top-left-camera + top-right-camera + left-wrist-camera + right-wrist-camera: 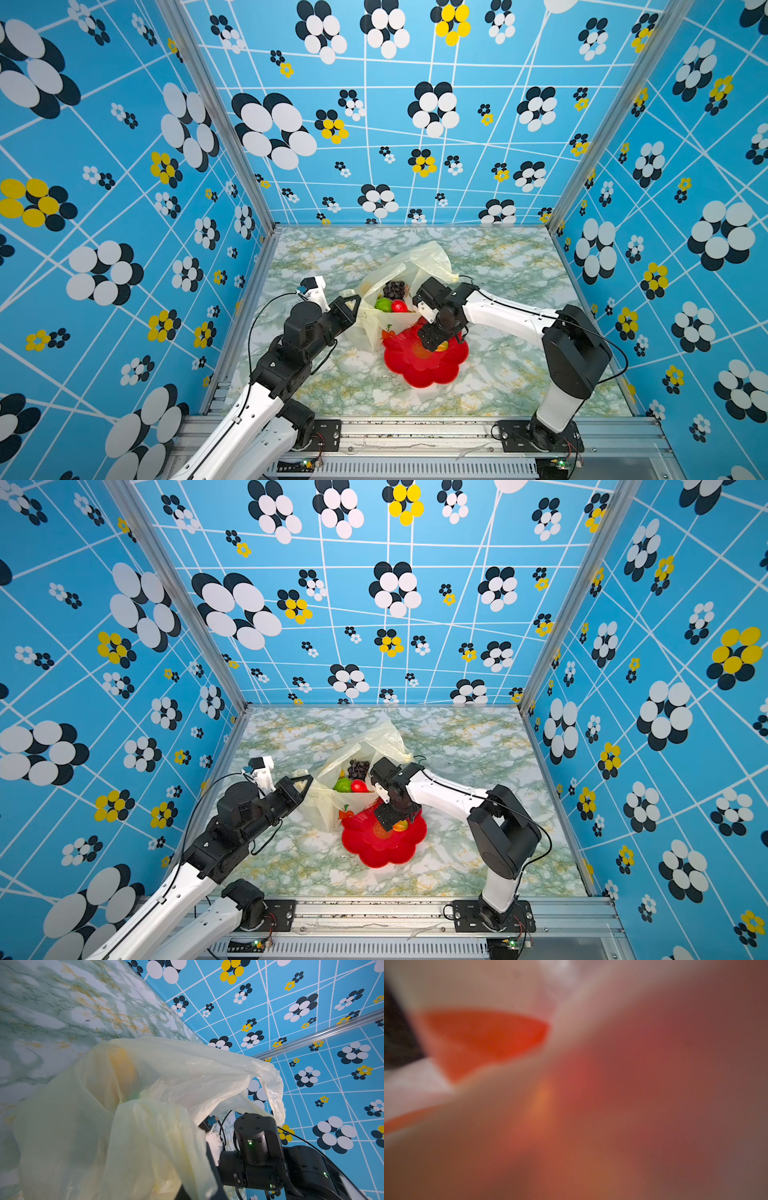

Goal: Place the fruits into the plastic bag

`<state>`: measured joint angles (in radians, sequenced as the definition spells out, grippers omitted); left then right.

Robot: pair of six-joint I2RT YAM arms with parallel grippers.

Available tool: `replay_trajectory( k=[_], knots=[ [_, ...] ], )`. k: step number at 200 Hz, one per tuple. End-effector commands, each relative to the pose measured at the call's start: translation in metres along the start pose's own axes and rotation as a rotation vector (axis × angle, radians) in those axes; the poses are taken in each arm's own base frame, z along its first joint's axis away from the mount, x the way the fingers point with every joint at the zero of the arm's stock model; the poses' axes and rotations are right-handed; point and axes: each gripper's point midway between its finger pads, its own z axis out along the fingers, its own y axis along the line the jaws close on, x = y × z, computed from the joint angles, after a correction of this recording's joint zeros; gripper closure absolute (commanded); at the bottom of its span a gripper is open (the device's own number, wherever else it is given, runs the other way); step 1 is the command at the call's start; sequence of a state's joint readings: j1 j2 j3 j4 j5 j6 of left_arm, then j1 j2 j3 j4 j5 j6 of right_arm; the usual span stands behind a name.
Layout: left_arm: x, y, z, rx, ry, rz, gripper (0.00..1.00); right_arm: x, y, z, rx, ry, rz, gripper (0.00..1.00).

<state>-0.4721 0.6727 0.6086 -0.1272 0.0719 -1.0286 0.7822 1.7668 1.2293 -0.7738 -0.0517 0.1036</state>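
Rail (415,428) fronts marbled table (498,374), flowered blue walls (415,124); left tool (352,306) clamps plastic bag (419,259), right tool (434,343) unclear.

Top pair, two wrist cameras.
Both top views face 12 o'clock over the table (519,270) (478,750); left wrist hugs the bag (145,1126); right wrist: close blur.

Cream plastic bag (145,1126) being spread crumpled across the foreground, an orange-yellow blur (122,1072) being shown through its film, green-marbled desk (52,1012) being seen behind it, blue flowered wall (311,991) and metal rail (324,1032) being seen beyond, black arm joint (255,1142) being overlapped by the bag's edge.
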Motion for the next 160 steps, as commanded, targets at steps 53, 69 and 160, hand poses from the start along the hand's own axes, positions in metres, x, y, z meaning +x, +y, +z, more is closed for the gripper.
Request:
replay_trajectory(
  k=[53,69,160],
  knots=[
    [0.0,-0.004,0.003,0.031,-0.004,-0.014,1.0,0.022,0.024,0.006,-0.152,0.079,0.06,0.25],
    [-0.001,-0.005,0.003,0.032,-0.006,-0.015,1.0,0.023,0.033,0.002,-0.207,0.073,0.078,0.27],
    [0.001,-0.005,0.003,0.038,-0.002,-0.029,1.0,0.005,0.009,-0.044,-0.071,-0.127,0.126,0.3]
  ],
)
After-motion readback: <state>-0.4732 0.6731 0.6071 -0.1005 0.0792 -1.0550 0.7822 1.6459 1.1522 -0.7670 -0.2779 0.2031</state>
